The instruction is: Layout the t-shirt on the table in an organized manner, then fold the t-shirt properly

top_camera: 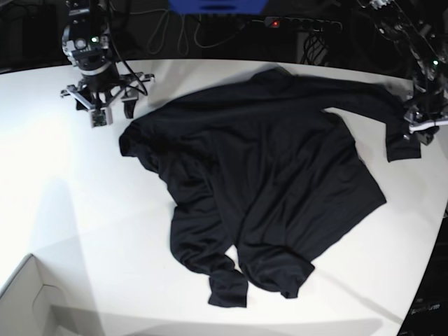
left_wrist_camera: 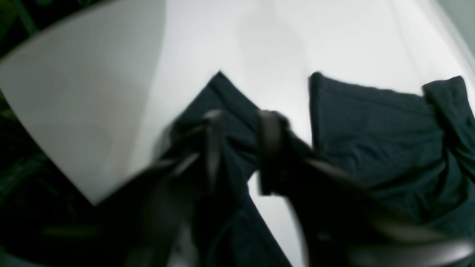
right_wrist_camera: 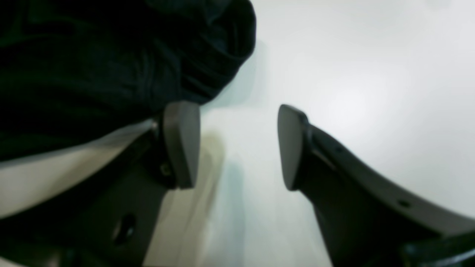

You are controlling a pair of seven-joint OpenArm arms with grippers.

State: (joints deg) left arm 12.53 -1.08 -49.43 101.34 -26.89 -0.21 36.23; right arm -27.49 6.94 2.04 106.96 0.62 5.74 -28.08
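Observation:
The black t-shirt [top_camera: 266, 175] lies spread but rumpled on the white table [top_camera: 70, 210], with its lower hem bunched toward the front. My left gripper [top_camera: 421, 129] is at the shirt's far-right sleeve. In the left wrist view its blurred fingers [left_wrist_camera: 213, 148] stand apart, with dark sleeve cloth [left_wrist_camera: 237, 122] still between them. My right gripper [top_camera: 112, 112] stands open just beyond the shirt's left corner. In the right wrist view, only bare table [right_wrist_camera: 371, 74] shows between the two pads of the right gripper [right_wrist_camera: 237, 148]. A fold of the t-shirt [right_wrist_camera: 111, 66] lies beside the left pad.
A pale cardboard box corner [top_camera: 21, 301] sits at the front left. Cables and a power strip [top_camera: 301, 24] run behind the table's back edge. The table's curved edge passes close to the left arm on the right side.

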